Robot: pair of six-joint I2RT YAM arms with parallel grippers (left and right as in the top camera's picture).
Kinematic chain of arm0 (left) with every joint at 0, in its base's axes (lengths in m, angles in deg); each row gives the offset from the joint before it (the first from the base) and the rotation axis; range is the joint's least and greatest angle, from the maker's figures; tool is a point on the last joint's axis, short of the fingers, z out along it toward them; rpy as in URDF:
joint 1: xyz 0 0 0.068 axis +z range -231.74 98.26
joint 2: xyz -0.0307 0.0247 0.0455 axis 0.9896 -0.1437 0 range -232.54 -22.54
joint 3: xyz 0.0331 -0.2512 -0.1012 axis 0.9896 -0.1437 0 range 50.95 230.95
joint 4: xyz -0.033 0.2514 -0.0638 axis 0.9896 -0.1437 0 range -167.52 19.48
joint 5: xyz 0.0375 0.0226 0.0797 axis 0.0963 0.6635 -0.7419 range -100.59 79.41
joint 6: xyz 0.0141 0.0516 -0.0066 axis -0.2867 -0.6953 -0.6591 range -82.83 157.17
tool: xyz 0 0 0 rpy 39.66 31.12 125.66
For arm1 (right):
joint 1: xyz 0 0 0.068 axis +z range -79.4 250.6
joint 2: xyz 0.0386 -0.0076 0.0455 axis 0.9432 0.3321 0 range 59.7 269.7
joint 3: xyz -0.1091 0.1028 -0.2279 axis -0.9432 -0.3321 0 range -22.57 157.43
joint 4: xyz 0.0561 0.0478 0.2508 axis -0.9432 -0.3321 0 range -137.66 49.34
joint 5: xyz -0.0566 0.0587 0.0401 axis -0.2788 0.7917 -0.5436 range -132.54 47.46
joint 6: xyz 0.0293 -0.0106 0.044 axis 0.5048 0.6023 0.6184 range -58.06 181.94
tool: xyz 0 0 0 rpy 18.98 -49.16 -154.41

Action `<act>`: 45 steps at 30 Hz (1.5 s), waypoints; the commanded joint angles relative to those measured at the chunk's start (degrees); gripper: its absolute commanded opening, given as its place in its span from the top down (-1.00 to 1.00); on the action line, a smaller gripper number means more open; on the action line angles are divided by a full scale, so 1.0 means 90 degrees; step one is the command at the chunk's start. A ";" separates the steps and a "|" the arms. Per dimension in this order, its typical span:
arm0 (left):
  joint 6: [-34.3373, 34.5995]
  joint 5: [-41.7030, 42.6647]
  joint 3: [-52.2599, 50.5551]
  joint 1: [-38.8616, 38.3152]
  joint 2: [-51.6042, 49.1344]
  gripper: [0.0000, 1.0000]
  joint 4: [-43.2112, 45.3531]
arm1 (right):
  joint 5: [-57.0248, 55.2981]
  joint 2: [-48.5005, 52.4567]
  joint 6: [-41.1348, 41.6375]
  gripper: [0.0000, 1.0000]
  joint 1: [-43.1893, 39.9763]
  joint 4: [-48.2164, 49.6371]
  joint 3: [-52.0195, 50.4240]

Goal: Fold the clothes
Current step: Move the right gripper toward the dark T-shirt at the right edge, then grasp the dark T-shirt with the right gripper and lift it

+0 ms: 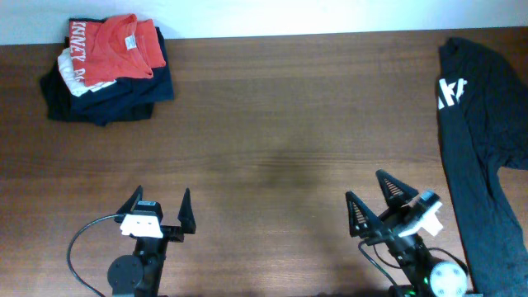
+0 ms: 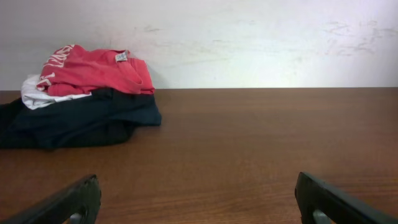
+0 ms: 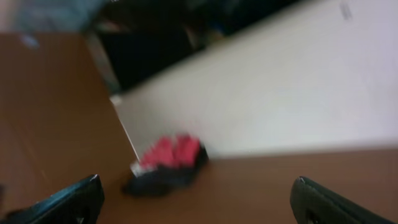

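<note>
While we look from overhead: the left claw (image 1: 162,198) and the right claw (image 1: 365,186) both stand spread wide, pinching nothing, over the table (image 1: 280,124).
Black T-shirt (image 1: 483,124): rumpled and unfolded, off the right claw's outer right side and ahead of it, not touching; well apart from the left claw.
Folded pile (image 1: 107,74): far ahead of the left claw, to its left.
Left wrist view: fingers spread, bare wood between them, the folded pile off to the left.
Right wrist view: blurred; fingers spread, and we find the folded pile far off.
Step, we judge: the first reach, already begun.
Next move, we judge: the right claw swings right, pinches a T-shirt edge and drags it between both claws.
</note>
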 commanded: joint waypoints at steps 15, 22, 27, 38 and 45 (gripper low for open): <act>-0.0121 -0.0046 -0.0036 -0.0029 0.0032 -0.98 -0.0012 | -0.2764 0.5496 -0.3405 -0.97 -0.0085 -0.2011 0.5802; -0.0121 -0.0046 -0.0036 -0.0029 0.0032 -0.99 -0.0012 | -0.2081 0.9294 -0.3628 -0.97 -0.2178 -0.5688 1.0703; -0.0121 -0.0044 -0.0036 -0.0029 0.0032 -0.98 -0.0012 | -0.0709 1.1421 -0.3733 -0.97 -0.3701 -0.7764 1.2796; -0.0121 -0.0044 -0.0036 -0.0029 0.0032 -0.98 -0.0012 | -0.2016 1.3243 -0.3670 -0.97 -0.4442 -0.8286 1.2832; -0.0121 -0.0046 -0.0036 -0.0029 0.0032 -0.98 -0.0012 | -0.2965 1.4695 -0.3113 -0.97 -0.4473 -0.8238 1.2823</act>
